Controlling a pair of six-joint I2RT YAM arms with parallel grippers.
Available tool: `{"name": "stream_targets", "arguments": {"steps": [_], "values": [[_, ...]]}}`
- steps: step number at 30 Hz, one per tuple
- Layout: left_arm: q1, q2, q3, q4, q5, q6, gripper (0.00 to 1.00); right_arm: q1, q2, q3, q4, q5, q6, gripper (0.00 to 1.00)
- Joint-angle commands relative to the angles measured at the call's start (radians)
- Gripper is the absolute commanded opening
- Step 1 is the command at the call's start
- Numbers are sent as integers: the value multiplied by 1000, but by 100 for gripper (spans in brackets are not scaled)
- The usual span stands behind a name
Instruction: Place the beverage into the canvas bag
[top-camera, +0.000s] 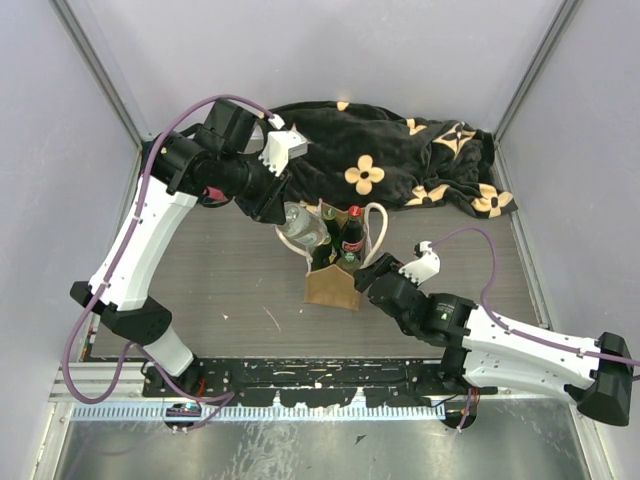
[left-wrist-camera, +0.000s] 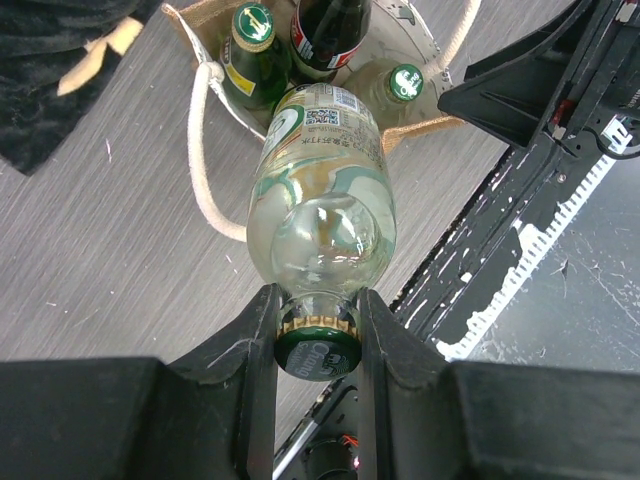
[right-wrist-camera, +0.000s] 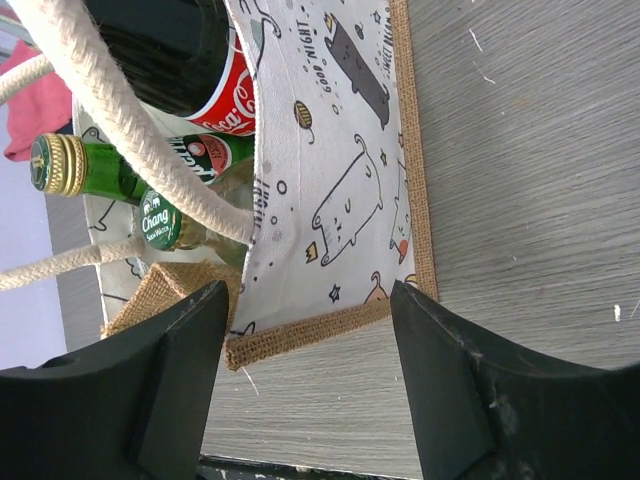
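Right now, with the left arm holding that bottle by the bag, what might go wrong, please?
1. The left gripper pinches the clear bottle only at its green cap, so it may swing or slip.
2. The canvas bag already holds a cola bottle and two green bottles; the newcomer could jam or tip them.
3. The white rope handle by the opening might snag it.

"GOOD NIGHT" was printed on the pale cat-patterned side of the canvas bag (right-wrist-camera: 340, 200). Part of the white Coca-Cola script was seen on the red label of the dark bottle (right-wrist-camera: 180, 50) inside. "Chang" was read on the green top (right-wrist-camera: 160, 225) of a neighbouring bottle, with smaller words beneath, possibly "Soda Water". "Chang" was also made out on the green cap (left-wrist-camera: 318, 352) of the beverage (left-wrist-camera: 320, 200); its label bore a QR code (left-wrist-camera: 325, 116) and illegible small print.
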Motion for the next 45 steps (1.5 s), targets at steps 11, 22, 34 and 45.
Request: {"name": "stream_targets", "arguments": {"steps": [11, 22, 34, 45], "values": [[-12, -58, -7, 57, 61, 32, 0, 0, 104, 108, -62, -70, -74, 65], [-24, -46, -8, 49, 64, 42, 0, 0, 25, 177, -280, -57, -115, 53], [-50, -25, -12, 46, 64, 44, 0, 0, 24, 146, -296, -61, -135, 49], [-56, -30, -20, 50, 53, 41, 0, -1, 3, 278, -193, -59, -266, 52]]}}
